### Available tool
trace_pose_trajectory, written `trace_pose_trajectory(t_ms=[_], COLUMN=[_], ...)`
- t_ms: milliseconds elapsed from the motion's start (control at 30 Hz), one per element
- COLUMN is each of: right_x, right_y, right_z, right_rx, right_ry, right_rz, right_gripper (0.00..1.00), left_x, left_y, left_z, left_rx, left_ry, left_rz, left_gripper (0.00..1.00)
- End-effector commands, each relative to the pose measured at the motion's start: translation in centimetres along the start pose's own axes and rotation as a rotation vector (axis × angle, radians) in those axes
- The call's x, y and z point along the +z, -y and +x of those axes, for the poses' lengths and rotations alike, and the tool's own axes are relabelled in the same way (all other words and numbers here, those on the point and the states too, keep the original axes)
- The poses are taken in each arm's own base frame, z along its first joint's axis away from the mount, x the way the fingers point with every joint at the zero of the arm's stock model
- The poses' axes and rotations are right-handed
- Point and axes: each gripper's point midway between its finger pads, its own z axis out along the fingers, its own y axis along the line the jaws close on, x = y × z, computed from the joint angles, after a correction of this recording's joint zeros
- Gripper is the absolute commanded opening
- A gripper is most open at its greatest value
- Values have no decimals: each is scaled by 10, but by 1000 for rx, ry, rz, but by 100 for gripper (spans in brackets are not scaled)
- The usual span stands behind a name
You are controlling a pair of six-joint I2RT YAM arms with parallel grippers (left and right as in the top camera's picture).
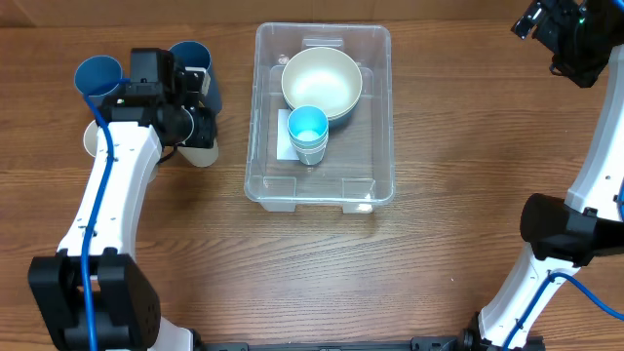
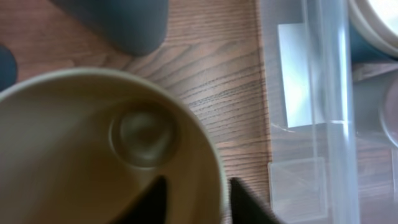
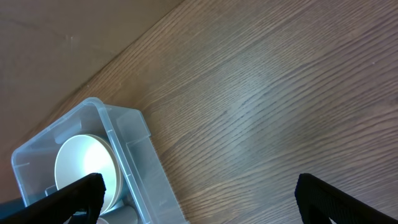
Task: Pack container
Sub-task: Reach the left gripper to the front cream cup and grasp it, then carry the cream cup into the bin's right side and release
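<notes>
The clear container (image 1: 383, 146) stands at the table's middle. It holds a white bowl (image 1: 322, 80) and a stack of light blue cups (image 1: 308, 125) over its white label. My left gripper (image 1: 190, 122) is left of the container, over a cream cup (image 1: 202, 153). In the left wrist view its fingers (image 2: 200, 200) straddle the rim of the cream cup (image 2: 74, 155), one inside and one outside, closing on it. The container wall (image 2: 329, 124) is just to the right. My right gripper (image 1: 556, 29) is high at the far right, open and empty (image 3: 199, 199); the container's corner (image 3: 134, 155) shows below it.
Two blue cups (image 1: 97, 73) (image 1: 190, 54) stand behind the left gripper; one shows in the left wrist view (image 2: 118, 22). Another cream cup (image 1: 92, 138) sits partly hidden under the left arm. Bare wood lies right of the container.
</notes>
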Motion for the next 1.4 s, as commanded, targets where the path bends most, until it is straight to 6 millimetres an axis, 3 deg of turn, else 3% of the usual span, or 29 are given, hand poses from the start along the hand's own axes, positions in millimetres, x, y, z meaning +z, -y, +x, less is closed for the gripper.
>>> trace_pose_trajectory(t_ms=[0,133,300,467,600,733,800,833,933,967,1000,1067,1133,1233,1367], right_x=[-24,-24,-24,-24,-24,-24,-24,-24,-24,-24,-24,-24,-24,-24,-24], right_y=[-6,-6,-6,-6,-6,-5,-6,-6,-6,-6,-6,-6,-6,-6,-6], right_z=[-4,-4,-4,-4,-4,-4,-4,-4,-4,-4,-4,-4,-4,-4,-4], right_rx=[-15,-15,-15,-15,-15,-15,-15,-15,-15,-15,-15,-15,-15,-15,-15], right_ry=[59,59,59,59,59,59,59,59,59,59,59,59,59,59,59], right_rz=[-29,-29,-29,-29,-29,-29,-29,-29,-29,-29,-29,-29,-29,-29,-29], right_gripper=[100,100,100,100,100,100,100,100,100,100,100,100,100,100,100], left_x=[7,4,-26,-80,-129,-184,-210,-226,-243,-246,-245,-238,-215,-177,-135], left_y=[2,2,24,57,63,77,97,119,173,210,230,260,288,316,328], left_z=[-2,-6,-14,-29,-34,-36,-34,-32,-24,-18,-13,-3,8,23,30], left_rx=[-18,-73,-35,80,60,45,90,157,332,451,517,614,689,767,780], left_ry=[-11,0,-15,37,127,265,347,399,470,496,500,490,434,332,231], left_rz=[4,5,10,-84,-184,-171,-125,-79,21,82,111,150,171,207,193], left_gripper=[4,4,4,4,4,4,4,4,4,4,4,4,4,4,4])
